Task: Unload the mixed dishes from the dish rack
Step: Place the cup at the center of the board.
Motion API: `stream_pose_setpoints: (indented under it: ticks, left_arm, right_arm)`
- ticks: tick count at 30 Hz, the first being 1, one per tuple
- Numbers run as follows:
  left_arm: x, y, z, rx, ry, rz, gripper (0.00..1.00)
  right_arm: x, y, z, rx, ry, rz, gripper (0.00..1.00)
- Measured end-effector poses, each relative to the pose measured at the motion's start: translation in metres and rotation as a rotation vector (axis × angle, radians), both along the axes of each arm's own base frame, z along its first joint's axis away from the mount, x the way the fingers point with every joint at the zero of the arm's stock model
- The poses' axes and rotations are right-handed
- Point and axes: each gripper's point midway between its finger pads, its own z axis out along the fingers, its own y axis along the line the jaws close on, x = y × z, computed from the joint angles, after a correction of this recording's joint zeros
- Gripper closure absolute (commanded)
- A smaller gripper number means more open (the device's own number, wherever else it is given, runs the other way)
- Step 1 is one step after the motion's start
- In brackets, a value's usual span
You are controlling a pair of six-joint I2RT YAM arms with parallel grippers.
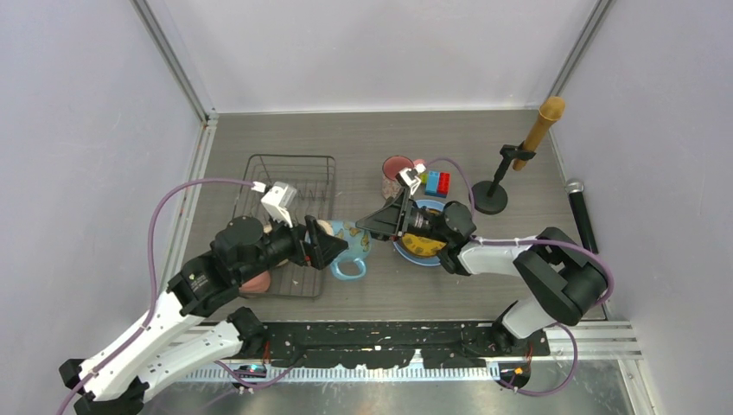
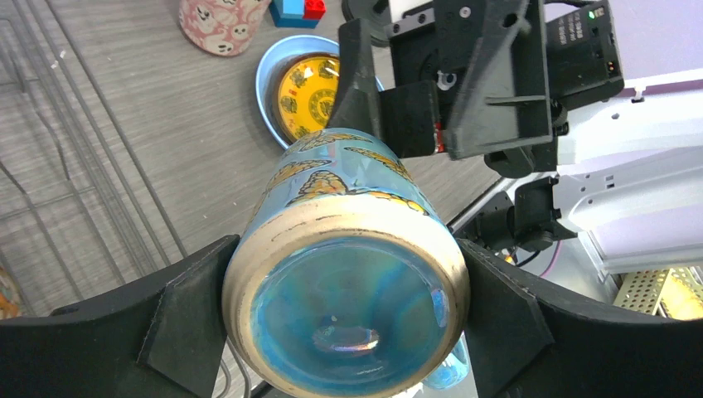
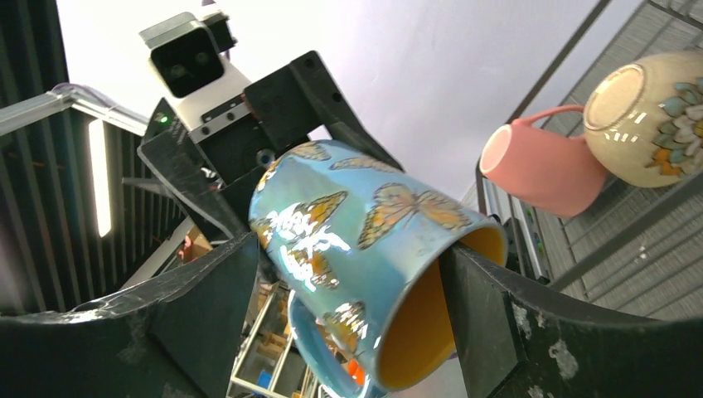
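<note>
The left claw (image 2: pixel 348 282) was clamped on the base of the blue mug (image 2: pixel 340 178), holding it on its side off the table (image 1: pixel 363 138), just right of the rack (image 1: pixel 290 173). The right claw (image 3: pixel 348 274) stood with a finger on each side of the mug's rim end; whether it gripped could not be told. A pink cup (image 3: pixel 543 166) and a bowl (image 3: pixel 647 112) lay in the rack. Farther off, the yellow plate (image 2: pixel 303 83) sat on the blue plate (image 2: pixel 267 83), with the pink mug (image 2: pixel 220 21) and bricks (image 1: pixel 437 182) near.

Three mugs (image 1: pixel 350 252) (image 1: pixel 396 175) (image 3: pixel 543 166), two plates (image 2: pixel 267 76) (image 2: pixel 311 87), one bowl (image 3: pixel 651 116), one rack (image 1: pixel 290 173).
</note>
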Motion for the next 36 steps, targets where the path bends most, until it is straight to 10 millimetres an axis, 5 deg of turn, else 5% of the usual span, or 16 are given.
stream_pose_setpoints:
  ticks: [11, 23, 29, 36]
  left_arm:
    - [0.004, 0.016, 0.007, 0.015, -0.064, 0.057, 1.0]
    - [0.013, -0.005, 0.006, 0.009, -0.05, 0.019, 1.0]
    - [0.015, -0.013, 0.01, -0.016, -0.05, 0.001, 1.0]
    - [0.005, -0.016, 0.031, -0.108, -0.07, -0.026, 0.96]
  right_arm:
    - [-0.012, -0.005, 0.009, 0.017, -0.038, 0.033, 0.15]
    - [-0.028, -0.005, 0.009, 0.009, -0.041, 0.109, 0.24]
    - [-0.032, -0.008, 0.018, 0.022, -0.054, 0.112, 0.37]
    - [-0.038, -0.014, 0.036, 0.059, -0.091, 0.103, 0.79]
